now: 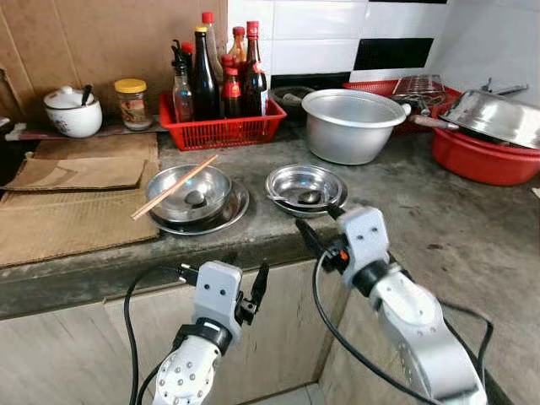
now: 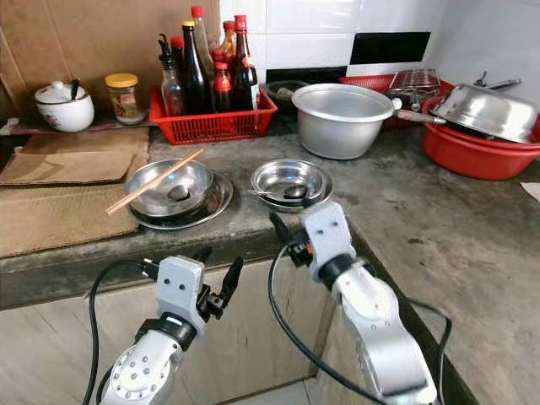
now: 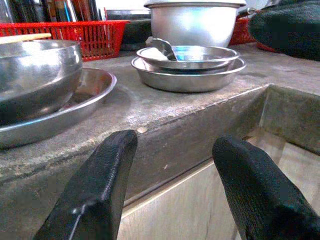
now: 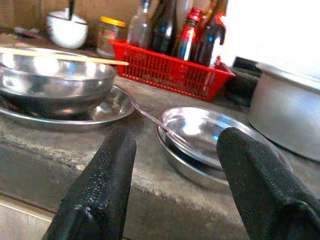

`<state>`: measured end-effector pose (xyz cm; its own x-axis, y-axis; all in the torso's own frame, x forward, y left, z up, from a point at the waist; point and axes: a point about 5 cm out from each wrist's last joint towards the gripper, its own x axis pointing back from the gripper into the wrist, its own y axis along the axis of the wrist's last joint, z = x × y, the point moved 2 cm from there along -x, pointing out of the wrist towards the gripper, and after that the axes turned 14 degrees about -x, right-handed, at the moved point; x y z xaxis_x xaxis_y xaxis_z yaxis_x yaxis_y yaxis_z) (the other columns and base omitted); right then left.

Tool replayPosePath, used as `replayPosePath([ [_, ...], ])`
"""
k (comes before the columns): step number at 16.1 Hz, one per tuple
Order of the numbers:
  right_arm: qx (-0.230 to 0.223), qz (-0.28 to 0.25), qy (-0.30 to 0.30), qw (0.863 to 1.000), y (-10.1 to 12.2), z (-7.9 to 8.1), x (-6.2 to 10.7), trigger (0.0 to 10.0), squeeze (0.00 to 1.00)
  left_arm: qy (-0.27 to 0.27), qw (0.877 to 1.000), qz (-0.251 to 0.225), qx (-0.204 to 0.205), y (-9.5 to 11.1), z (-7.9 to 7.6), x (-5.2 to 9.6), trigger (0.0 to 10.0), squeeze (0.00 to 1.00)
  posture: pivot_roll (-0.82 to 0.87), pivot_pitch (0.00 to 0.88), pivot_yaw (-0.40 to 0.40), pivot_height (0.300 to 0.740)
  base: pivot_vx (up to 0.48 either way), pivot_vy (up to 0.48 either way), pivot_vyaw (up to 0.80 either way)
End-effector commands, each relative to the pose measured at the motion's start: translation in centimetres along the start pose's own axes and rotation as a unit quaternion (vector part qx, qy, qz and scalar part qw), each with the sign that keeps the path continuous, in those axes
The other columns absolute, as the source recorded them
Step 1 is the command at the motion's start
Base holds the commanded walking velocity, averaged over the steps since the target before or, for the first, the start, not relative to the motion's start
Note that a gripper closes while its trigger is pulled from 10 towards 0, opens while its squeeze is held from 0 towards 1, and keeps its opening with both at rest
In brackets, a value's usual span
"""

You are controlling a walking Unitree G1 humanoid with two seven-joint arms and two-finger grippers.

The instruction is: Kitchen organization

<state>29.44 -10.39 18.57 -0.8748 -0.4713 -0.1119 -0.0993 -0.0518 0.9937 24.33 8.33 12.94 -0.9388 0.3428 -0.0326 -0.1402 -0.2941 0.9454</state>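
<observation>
Readable text: none that I can make out from where I stand.
Bottles (image 1: pixel 221 74): in the red basket (image 1: pixel 221 131), they carry red and dark labels, but the print is too small and blurred to read.
Jar (image 1: pixel 132 103): left of the red basket, yellow lid, a patterned label with no letters I can tell.
White pot (image 1: pixel 72 110): further left of the red basket, faint markings on its side, not legible.
Steel bowls (image 1: pixel 187 192): in front of the red basket on the counter, no stamp or brand visible.
Cardboard (image 1: pixel 76 173): left of the red basket, plain brown, no print seen.
</observation>
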Motion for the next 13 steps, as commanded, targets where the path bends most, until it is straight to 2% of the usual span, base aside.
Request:
replayPosePath([
  [1, 0.02, -0.003, 0.026, 0.999, 0.3, 0.2, -0.9, 10.0, 1.0, 0.003, 1.0, -0.008, -0.006, 0.4, 0.1, 0.2, 10.0, 0.0, 0.09, 0.013, -0.069, 0.74, 0.0, 0.0, 0.0],
  [3, 0.038, -0.005, 0.049, 0.998, 0.5, 0.6, -1.9, 10.0, 1.0, 0.014, 1.0, -0.007, -0.014, 0.4, 0.5, 0.4, 10.0, 0.0, 0.1, 0.025, -0.079, 0.74, 0.0, 0.0, 0.0],
  [4, 0.045, -0.012, 0.057, 0.997, 0.9, 0.7, -2.8, 10.0, 0.0, 0.022, 1.0, -0.005, -0.013, 0.4, 0.7, 0.5, 10.0, 0.0, 0.11, 0.03, -0.086, 0.74, 0.0, 0.0, 0.0],
  [8, 0.07, -0.023, 0.088, 0.993, 1.7, 1.4, -5.0, 10.0, 0.0, 0.025, 1.0, -0.003, -0.009, 0.5, 0.5, 0.9, 10.0, 0.0, 0.11, 0.048, -0.1, 0.74, 0.0, 0.0, 0.0],
  [13, 0.107, -0.01, 0.091, 0.99, 1.4, 1.6, -7.2, 10.0, 0.0, 0.031, 0.999, -0.007, 0.003, 0.9, 0.2, 1.4, 10.0, 0.0, 0.12, 0.064, -0.121, 0.74, 0.0, 0.0, 0.0],
])
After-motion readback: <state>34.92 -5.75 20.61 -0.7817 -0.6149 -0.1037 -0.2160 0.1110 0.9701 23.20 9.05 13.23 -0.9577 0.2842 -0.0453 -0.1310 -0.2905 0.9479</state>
